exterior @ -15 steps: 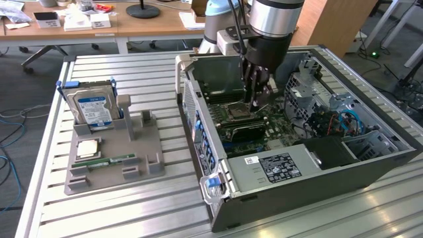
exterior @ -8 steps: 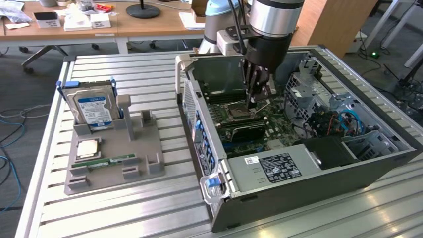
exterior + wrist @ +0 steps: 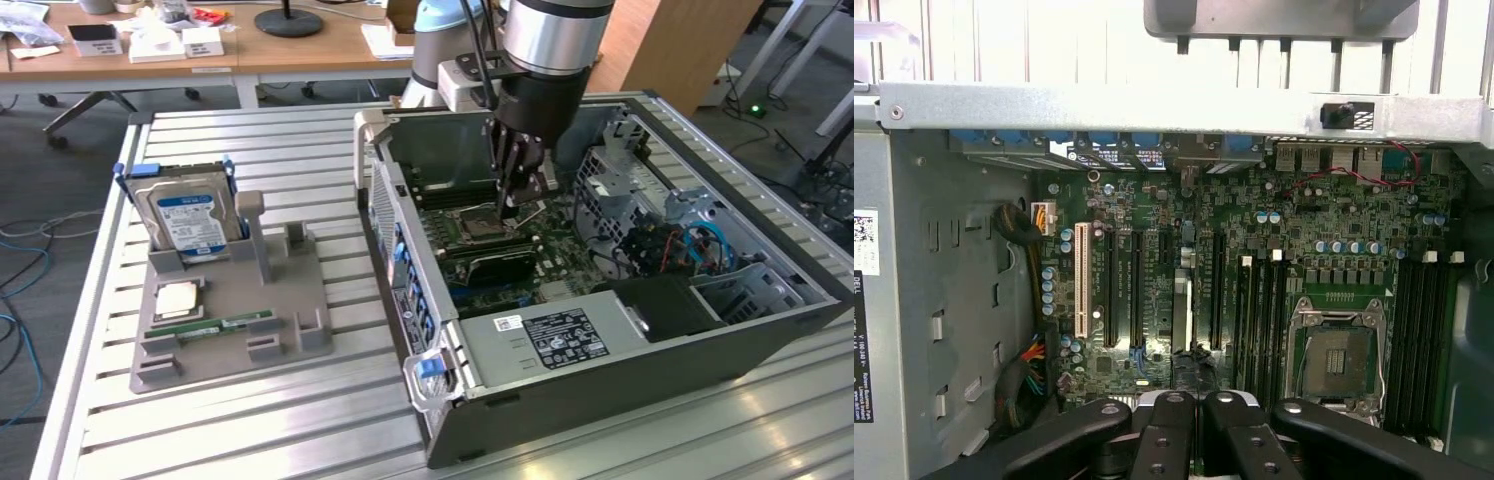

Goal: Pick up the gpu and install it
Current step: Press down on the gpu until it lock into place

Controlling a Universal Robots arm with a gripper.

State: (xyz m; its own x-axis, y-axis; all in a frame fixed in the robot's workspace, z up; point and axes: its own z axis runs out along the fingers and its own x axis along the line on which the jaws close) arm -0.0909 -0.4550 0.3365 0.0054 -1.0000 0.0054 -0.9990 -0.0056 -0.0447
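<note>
Showing the open computer case [image 3: 400, 240] from its near end: the power supply [image 3: 547, 335] lies nearest. Just beyond it, a dark flat card that reads as the gpu [image 3: 501, 265] stands on edge on the motherboard [image 3: 574, 255], at 6 o'clock of the bare CPU socket [image 3: 481, 222]. The gripper [image 3: 523, 203] hangs inside the case at about 1 o'clock of the card. Its jaws are closed together, with nothing visibly clamped between them. At 9 o'clock of the case, well apart, the grey fixture [image 3: 287, 300] carries the hard drive [image 3: 190, 222] and a RAM stick [image 3: 227, 325]. A desk [image 3: 267, 50] lies farthest off.

Hazards, as judged:
- If the closed fingertips bear on one end of the card only, it may rock in its slot and seat unevenly, straining the edge contacts.
- The exposed socket is close to the fingers, so a sideways slip could bring them onto its contact field.
- If the end bracket misses its opening in the case wall, the card would be held off the slot.

Not resolved:
- whether the fingertips touch the card;
- whether the card is fully home;
- the card's bracket and the slot latch, both screened by the card and the case wall.

In the wrist view the fingers are cut off at the frame edge and cover the board beneath them.
</note>
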